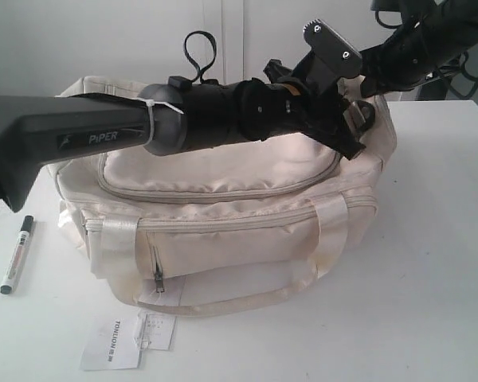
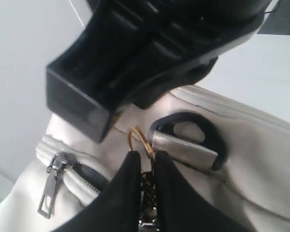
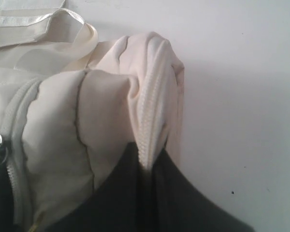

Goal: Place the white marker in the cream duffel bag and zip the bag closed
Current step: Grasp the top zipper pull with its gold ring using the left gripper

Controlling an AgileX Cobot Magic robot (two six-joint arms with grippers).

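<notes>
Left arm (image 1: 80,135) across cream duffel bag (image 1: 223,171)

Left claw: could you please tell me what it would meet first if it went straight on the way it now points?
Probably the right claw's black body, just beyond the gold ring at the left claw's tips; depth is unclear.

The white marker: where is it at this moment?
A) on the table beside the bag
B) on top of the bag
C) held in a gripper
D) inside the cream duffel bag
A: in the exterior view the white marker lies flat on the table, to the left of the cream duffel bag and apart from it.
</notes>
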